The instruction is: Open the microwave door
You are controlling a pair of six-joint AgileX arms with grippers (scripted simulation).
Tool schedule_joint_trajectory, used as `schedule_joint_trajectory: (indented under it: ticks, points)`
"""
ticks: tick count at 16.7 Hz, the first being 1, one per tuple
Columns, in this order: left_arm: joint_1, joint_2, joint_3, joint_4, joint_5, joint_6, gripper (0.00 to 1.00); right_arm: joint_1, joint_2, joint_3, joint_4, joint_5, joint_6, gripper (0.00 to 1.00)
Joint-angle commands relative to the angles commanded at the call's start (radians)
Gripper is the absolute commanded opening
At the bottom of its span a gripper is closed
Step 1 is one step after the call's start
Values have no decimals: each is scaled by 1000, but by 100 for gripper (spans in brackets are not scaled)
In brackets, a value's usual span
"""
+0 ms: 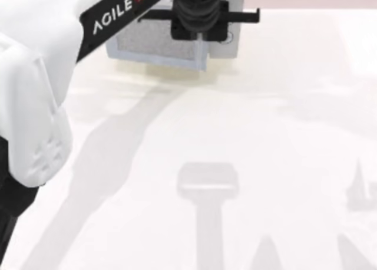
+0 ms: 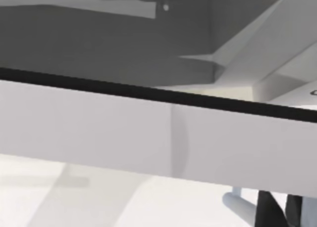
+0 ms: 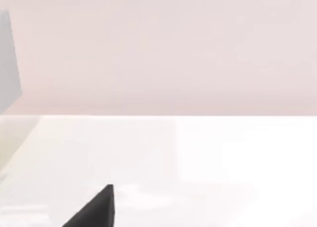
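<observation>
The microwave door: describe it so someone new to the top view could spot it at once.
Look to the far edge of the table, left of centre, where the left arm reaches over the small light-grey microwave. The microwave door is the flat panel on its front, under the left gripper. Its speckled mesh window sets it apart from the plain panel beside it.

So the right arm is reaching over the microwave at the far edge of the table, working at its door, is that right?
Not quite: it is the left arm, not the right. The top view shows the left arm stretching from the table's left side to the microwave at the far edge, with the left gripper over the microwave door. Of the right gripper, only a dark tip shows in the right wrist view.
</observation>
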State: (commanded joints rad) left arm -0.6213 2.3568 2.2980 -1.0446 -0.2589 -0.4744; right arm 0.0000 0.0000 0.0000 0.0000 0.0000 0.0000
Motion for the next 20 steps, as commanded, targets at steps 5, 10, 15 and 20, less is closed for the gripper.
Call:
schedule_joint_trajectory:
  ticks: [5, 10, 15, 20]
  points:
    - [0, 0, 0, 0, 0, 0, 0, 0, 0, 0, 0, 0, 0, 100]
    - [0, 0, 0, 0, 0, 0, 0, 0, 0, 0, 0, 0, 0, 100]
    - [-2, -29, -43, 29, 9, 20, 0, 0, 0, 0, 0, 0, 0, 100]
    - [9, -122, -212, 111, 46, 96, 0, 0, 0, 0, 0, 0, 0, 100]
